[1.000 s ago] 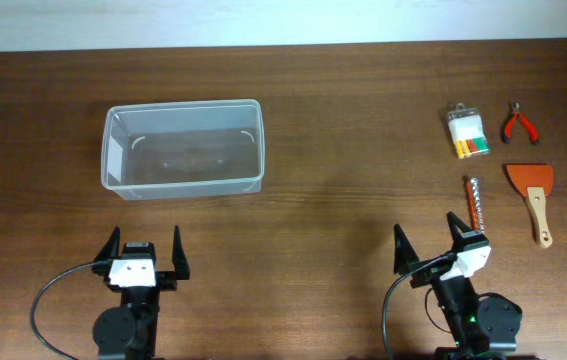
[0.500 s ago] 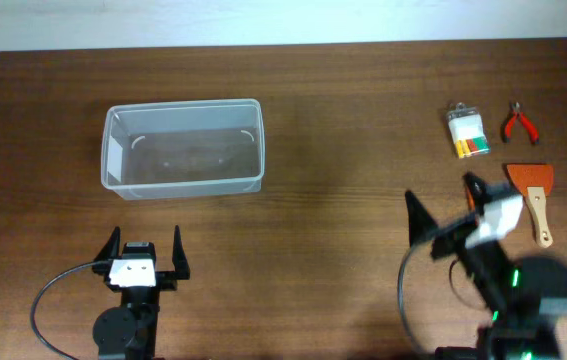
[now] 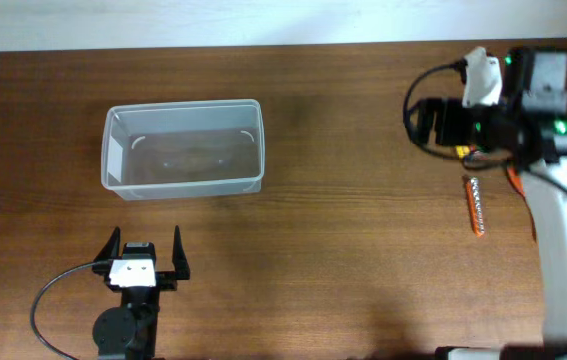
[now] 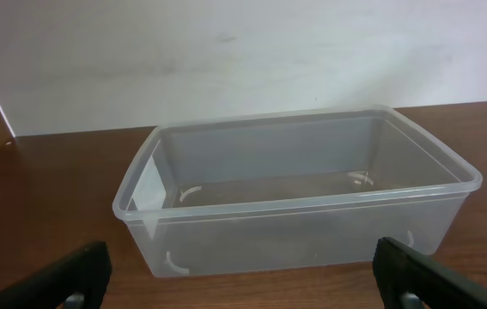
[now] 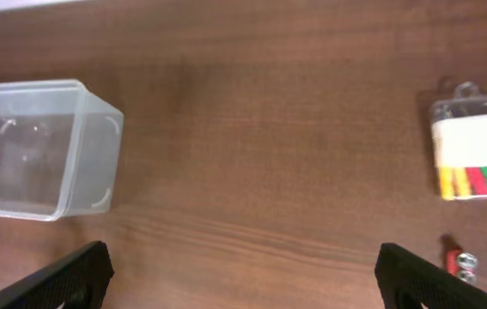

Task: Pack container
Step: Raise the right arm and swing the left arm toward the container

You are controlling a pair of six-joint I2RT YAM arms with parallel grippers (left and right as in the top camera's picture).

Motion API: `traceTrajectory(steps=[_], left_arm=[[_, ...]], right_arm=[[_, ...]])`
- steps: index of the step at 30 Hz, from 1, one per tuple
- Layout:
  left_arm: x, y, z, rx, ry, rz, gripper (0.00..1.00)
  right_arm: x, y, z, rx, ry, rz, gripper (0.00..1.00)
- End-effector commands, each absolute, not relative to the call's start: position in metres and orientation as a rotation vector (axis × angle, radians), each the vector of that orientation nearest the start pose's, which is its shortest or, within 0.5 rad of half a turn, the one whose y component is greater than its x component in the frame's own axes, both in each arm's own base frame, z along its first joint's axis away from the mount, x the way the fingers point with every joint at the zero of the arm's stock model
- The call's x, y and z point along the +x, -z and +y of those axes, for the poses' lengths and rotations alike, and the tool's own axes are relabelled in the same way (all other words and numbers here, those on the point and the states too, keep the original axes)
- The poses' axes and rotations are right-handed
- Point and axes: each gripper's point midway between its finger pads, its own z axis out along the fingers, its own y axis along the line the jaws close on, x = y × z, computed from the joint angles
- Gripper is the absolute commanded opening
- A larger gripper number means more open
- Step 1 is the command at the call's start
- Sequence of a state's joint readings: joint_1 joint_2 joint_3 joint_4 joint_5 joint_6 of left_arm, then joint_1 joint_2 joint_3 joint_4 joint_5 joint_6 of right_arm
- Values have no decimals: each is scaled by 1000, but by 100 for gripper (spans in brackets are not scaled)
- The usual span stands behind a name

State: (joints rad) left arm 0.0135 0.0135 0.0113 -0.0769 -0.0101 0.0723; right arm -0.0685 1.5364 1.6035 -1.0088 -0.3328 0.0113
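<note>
Right wrist, container (image 5: 88,167) cut off, packet (image 5: 475,154) blurred

Soft, even light fills all three views, bright enough to show the grain of the brown table (image 3: 343,200). The container (image 3: 183,148) casts only a faint shadow and has pale highlights on its clear walls. The overhead and left wrist views are sharp, while the right wrist view is smeared, and the small packet (image 5: 473,154) near its right edge has blurred outlines.
</note>
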Motion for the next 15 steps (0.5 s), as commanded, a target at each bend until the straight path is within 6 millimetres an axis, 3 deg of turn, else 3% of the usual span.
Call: traceTrajectory(steps=[1, 4, 10, 15], left_arm=[[246, -156, 4, 64, -80, 1650, 99], [246, -156, 4, 64, -80, 1650, 99], [246, -156, 4, 64, -80, 1650, 99], [246, -161, 5, 67, -92, 1629, 99]], right_arm=[[403, -252, 36, -47, -431, 2519, 99], [405, -239, 31, -37, -336, 2564, 99], [396, -228, -2, 64, 112, 2629, 99], [384, -221, 13, 59, 45, 2688, 99]])
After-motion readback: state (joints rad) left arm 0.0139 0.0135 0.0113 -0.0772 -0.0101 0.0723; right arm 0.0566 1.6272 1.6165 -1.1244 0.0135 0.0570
